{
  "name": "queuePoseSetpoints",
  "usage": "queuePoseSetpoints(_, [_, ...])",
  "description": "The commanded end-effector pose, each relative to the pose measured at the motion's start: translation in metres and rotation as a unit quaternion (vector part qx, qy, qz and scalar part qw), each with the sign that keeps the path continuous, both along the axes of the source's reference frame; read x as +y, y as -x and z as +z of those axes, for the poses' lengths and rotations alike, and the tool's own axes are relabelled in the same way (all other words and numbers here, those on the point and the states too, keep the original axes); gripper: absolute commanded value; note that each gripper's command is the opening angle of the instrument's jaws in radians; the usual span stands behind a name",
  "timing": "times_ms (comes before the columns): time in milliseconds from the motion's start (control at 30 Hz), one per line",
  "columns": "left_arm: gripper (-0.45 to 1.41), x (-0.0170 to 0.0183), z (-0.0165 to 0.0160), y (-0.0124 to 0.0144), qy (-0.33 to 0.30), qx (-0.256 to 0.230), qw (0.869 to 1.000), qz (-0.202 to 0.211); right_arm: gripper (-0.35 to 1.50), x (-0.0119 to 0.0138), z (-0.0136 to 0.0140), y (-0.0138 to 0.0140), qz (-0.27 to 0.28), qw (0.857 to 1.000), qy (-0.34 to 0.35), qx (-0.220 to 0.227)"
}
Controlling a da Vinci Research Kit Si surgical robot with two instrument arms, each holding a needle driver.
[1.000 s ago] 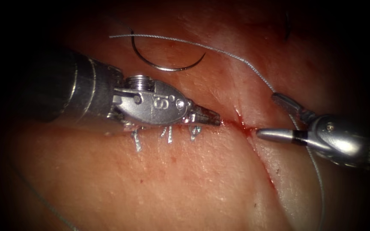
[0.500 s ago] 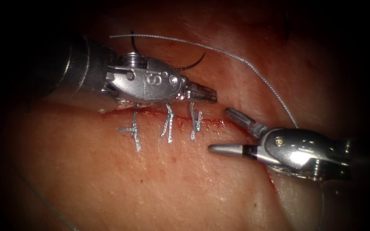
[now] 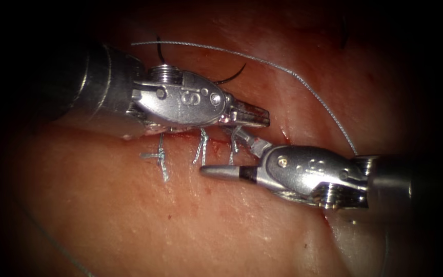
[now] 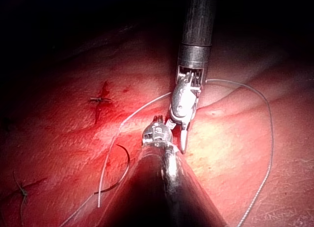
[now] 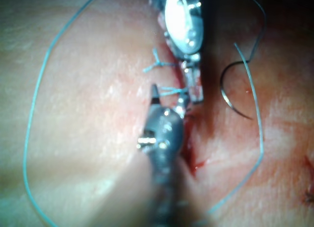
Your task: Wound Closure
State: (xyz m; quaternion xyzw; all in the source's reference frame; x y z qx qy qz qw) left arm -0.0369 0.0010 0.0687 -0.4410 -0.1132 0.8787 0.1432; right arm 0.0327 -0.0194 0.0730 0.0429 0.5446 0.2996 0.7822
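Observation:
The curved needle (image 3: pixel 232 77) lies free on the tissue (image 3: pixel 180 220), above the cut and partly behind my left tool; neither tool holds it and it is not in the tissue. Its thread (image 3: pixel 303 82) arcs from upper left down to the right. My left tool (image 3: pixel 263 118) hovers over the cut (image 3: pixel 287 136), jaws shut, nothing seen in them. My right tool (image 3: pixel 221 151) reaches in from the right with jaws open, astride the tails of the rightmost stitch (image 3: pixel 234 146). The needle (image 5: pixel 230 97) and thread (image 5: pixel 37 104) also show in the right wrist view.
Two more knotted stitches (image 3: pixel 201 151) (image 3: pixel 160 160) cross the cut further left. Red fluid (image 3: pixel 326 218) marks the cut's unstitched stretch running down to the right. A loose loop of thread (image 4: pixel 267 129) lies on the tissue around the tools.
My right tool has travelled left along the cut to the rightmost stitch, jaws still open. My left tool has lifted off the cut line, up and slightly right, now covering part of the needle.

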Motion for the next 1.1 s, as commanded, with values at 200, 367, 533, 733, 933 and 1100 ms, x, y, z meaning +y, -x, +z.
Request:
queuePoseSetpoints(200, [-0.45,0.0002,0.0003,0.0004,0.002,-0.003,1.000,0.001,1.33,0.0009,0.0013,-0.0023,-0.003,1.000,0.001,0.005])
queuePoseSetpoints(367, [-0.45,0.0001,0.0000,0.0004,0.001,-0.003,1.000,0.001,1.33,0.0014,0.0016,-0.0029,-0.002,1.000,0.001,0.004])
queuePoseSetpoints(533, [-0.45,0.0002,-0.0003,0.0005,0.003,-0.006,1.000,0.000,1.33,0.0015,0.0017,-0.0035,-0.006,1.000,0.000,0.006])
queuePoseSetpoints(733, [-0.45,0.0004,-0.0007,0.0005,0.002,-0.008,1.000,0.000,1.33,0.0013,0.0025,-0.0031,-0.013,1.000,0.000,0.003])
queuePoseSetpoints(933, [-0.45,0.0004,-0.0007,0.0001,0.001,-0.009,1.000,0.001,1.33,0.0011,0.0023,-0.0023,-0.018,1.000,-0.001,0.004])
queuePoseSetpoints(1100, [-0.45,0.0002,-0.0008,-0.0007,0.001,-0.010,1.000,0.005,1.33,0.0011,0.0023,-0.0021,-0.019,1.000,-0.001,0.005])
